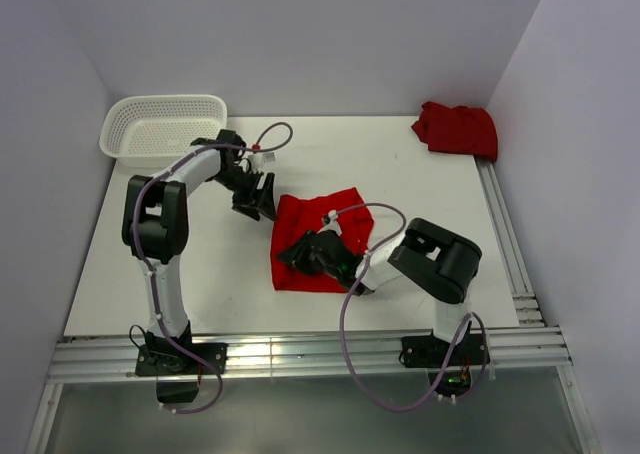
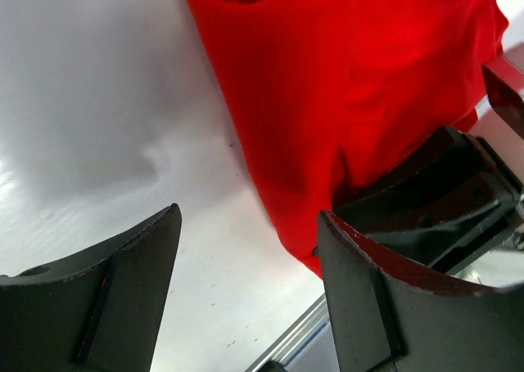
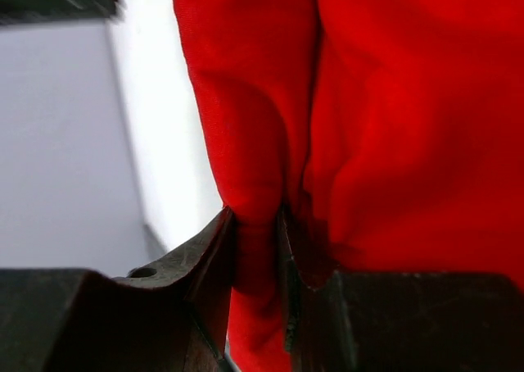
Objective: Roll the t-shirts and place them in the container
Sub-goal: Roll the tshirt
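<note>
Roughly folded, the red t-shirt (image 1: pixel 312 214) is pinched by the right claw (image 3: pixel 258 224); the left claw (image 2: pixel 248 216) gapes empty.

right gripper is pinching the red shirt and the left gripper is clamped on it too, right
Not quite. The right gripper does pinch the t-shirt, but the left gripper is open beside it, gripping nothing, as the left wrist view shows.

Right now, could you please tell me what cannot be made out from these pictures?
centre t-shirt: near corner covered by the right gripper, top view; outline cut off by the frame edges, both wrist views.
far t-shirt: crumpled, too small to read its folds, top view.
white basket: outside both wrist views.
</note>
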You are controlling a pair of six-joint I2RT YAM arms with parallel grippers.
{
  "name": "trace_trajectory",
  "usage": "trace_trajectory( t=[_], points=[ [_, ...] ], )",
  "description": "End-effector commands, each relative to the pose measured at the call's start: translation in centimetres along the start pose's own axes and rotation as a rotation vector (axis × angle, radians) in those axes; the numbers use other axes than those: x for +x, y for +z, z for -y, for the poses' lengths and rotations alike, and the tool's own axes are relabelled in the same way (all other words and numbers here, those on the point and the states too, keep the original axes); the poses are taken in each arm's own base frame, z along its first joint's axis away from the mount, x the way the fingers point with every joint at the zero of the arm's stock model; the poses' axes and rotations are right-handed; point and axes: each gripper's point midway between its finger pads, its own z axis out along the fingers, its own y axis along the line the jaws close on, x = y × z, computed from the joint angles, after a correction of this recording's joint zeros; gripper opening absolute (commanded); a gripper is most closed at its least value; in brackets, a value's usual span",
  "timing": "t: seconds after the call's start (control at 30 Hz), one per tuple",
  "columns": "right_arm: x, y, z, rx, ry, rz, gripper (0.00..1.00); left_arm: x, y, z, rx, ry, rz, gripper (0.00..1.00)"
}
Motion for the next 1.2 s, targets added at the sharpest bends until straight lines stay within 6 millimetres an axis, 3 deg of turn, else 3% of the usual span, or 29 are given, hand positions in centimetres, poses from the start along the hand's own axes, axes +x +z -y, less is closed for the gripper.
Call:
trace_trajectory(
  t=[0.0, 0.37, 0.47, 0.6, 0.67, 0.7, 0.77, 0.8, 0.83, 0.87, 0.9, 0.93, 0.97, 1.03, 1.07, 1.13, 1.17],
  points=[
    [1.6, -0.7, -2.1, -0.157, 0.078, -0.088, 0.24, -0.6, 0.7, 1.1, 0.086, 0.066, 0.045, 0.72],
    [2.5, -1.5, -0.9, -0.225, 0.179, -0.128, 0.24, -0.7, 4.5, 0.5, 0.197, 0.054, 0.048, 0.70],
    [2.6, -1.5, -0.5, -0.212, 0.187, -0.130, 0.24, -0.9, 5.0, 0.4, 0.172, 0.038, 0.046, 0.63],
    [2.1, -1.3, 0.5, -0.128, 0.163, -0.095, 0.26, -1.3, 4.6, -0.7, 0.044, -0.022, 0.053, 0.39],
    [1.9, -1.5, 1.7, -0.018, 0.129, -0.070, 0.33, -1.5, 4.3, -1.3, -0.033, -0.029, 0.051, 0.31],
    [1.3, -1.2, 1.1, 0.009, 0.081, -0.034, 0.36, -1.2, 4.2, -1.6, -0.067, -0.042, 0.031, 0.25],
    [0.1, -1.9, 3.2, 0.208, 0.001, 0.044, 0.45, -1.6, 3.9, -2.0, -0.143, -0.029, 0.035, 0.21],
    [-0.2, -1.6, 0.7, 0.219, -0.052, 0.074, 0.48, -1.6, 3.8, -2.1, -0.167, -0.032, 0.035, 0.20],
    [-0.1, -2.9, 2.9, 0.372, -0.114, 0.073, 0.52, -1.6, 3.5, -2.3, -0.200, -0.026, 0.028, 0.19],
    [-1.6, -2.6, 0.1, 0.378, -0.143, 0.149, 0.54, -1.7, 3.5, -2.3, -0.219, -0.024, 0.023, 0.19],
    [-1.0, -3.0, 0.0, 0.426, -0.185, 0.151, 0.55, -2.0, 3.3, -2.2, -0.233, -0.011, 0.025, 0.18],
    [-0.9, -4.3, 1.7, 0.544, -0.244, 0.141, 0.57, -1.7, 3.4, -2.0, -0.246, -0.008, 0.003, 0.18],
    [-2.0, -4.2, -0.6, 0.543, -0.259, 0.197, 0.57, -1.7, 3.3, -2.4, -0.277, -0.004, -0.002, 0.18],
    [-1.7, -5.4, 0.3, 0.653, -0.332, 0.204, 0.58, -1.8, 3.4, -2.2, -0.295, 0.009, -0.015, 0.18],
    [-2.0, -5.2, -1.7, 0.639, -0.334, 0.224, 0.58, -1.5, 3.4, -2.2, -0.311, 0.011, -0.031, 0.18],
    [-1.9, -5.7, -1.4, 0.704, -0.405, 0.249, 0.58, -1.5, 3.6, -2.0, -0.326, 0.023, -0.044, 0.18],
    [-1.9, -5.4, -3.2, 0.686, -0.408, 0.261, 0.58, -1.4, 3.6, -2.1, -0.338, 0.024, -0.049, 0.18]
  ],
)
